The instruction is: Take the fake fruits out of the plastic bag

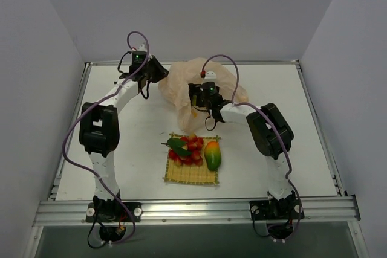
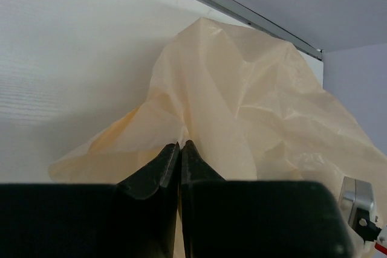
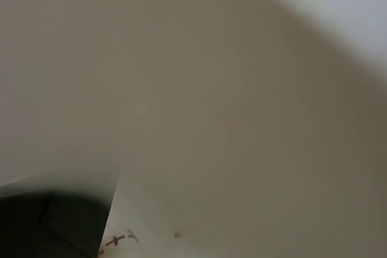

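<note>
Left jaws pinch the plastic bag [image 2: 254,107] at its fold.

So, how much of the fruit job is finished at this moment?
Done: the red berries and the mango lie on the yellow mat. In hand: the left end effector is shut on the plastic bag; the right end effector is at the bag, plastic covering its camera. Left: no clear pear shows, so it may be inside the bag.

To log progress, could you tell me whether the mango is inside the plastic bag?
No, the mango lies on the yellow woven mat beside the red berries, clear of the plastic bag.
</note>
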Controlling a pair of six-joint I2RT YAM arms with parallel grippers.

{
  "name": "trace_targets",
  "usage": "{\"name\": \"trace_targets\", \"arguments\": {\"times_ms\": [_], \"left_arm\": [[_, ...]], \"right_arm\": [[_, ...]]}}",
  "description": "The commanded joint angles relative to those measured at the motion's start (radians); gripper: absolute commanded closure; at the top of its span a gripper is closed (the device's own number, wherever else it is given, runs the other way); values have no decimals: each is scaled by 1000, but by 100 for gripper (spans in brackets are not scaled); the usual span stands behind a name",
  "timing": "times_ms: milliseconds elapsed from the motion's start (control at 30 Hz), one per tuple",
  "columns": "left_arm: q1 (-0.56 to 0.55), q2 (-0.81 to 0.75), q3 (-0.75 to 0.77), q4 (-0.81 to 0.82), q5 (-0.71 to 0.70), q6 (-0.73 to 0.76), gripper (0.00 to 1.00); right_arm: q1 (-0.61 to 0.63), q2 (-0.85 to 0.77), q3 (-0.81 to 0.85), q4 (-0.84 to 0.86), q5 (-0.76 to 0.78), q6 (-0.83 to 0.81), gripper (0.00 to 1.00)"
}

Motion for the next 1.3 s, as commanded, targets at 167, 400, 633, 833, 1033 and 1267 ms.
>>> {"name": "trace_targets", "arguments": {"times_ms": [167,400,633,833,1033,1267], "left_arm": [[32,30,21,37,32,12,98],[69,94,58,77,20,-44,98],[74,148,109,122,-3,-84,98],[62,160,115,165,-6,-124,98],[55,139,121,157,17,-107,48],[65,-19,147,27,-6,42,6]], "right_arm": [[-8,21,41,79,-69,-17,58],[-5,-205,-149,96,-87,-39,79],[3,-416,-313,36,-182,0,79],[35,-621,-441,35,-260,30,78],[153,-876,-554,-38,-306,33,79],[400,-1086,-729,-166,-251,32,78]]}}
